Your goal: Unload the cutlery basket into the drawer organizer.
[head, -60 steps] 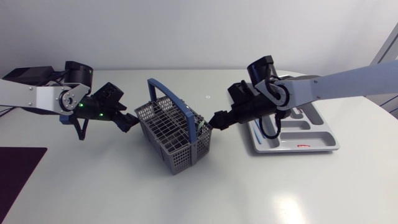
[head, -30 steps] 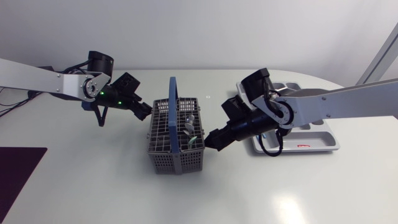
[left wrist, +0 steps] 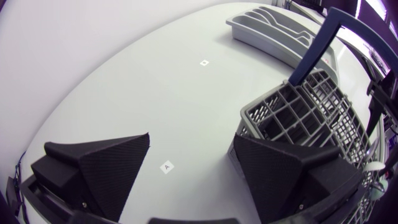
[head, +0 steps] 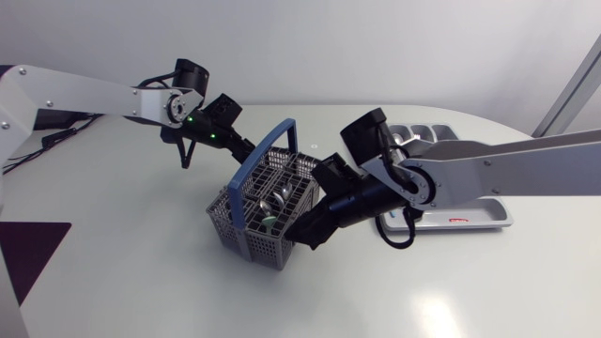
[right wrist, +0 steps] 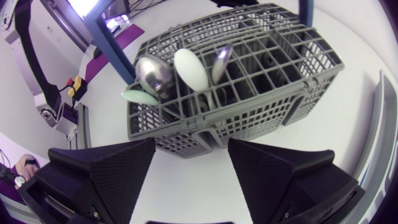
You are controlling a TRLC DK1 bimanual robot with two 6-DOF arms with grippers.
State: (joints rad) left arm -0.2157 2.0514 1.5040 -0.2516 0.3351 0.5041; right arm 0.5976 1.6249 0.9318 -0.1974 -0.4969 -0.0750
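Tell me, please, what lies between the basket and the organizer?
In the head view, the right arm crosses that stretch of table and hides part of the organizer. Its gripper is at the corner of the basket.

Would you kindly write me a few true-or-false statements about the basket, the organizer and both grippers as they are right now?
1. The cutlery basket holds spoons. True.
2. The basket's handle is red. False: it is blue.
3. The right gripper is shut on a spoon. False: its fingers stand open and empty, with the basket just ahead of them.
4. The drawer organizer sits on the table, apart from the basket. True.
5. The left gripper is open. True.
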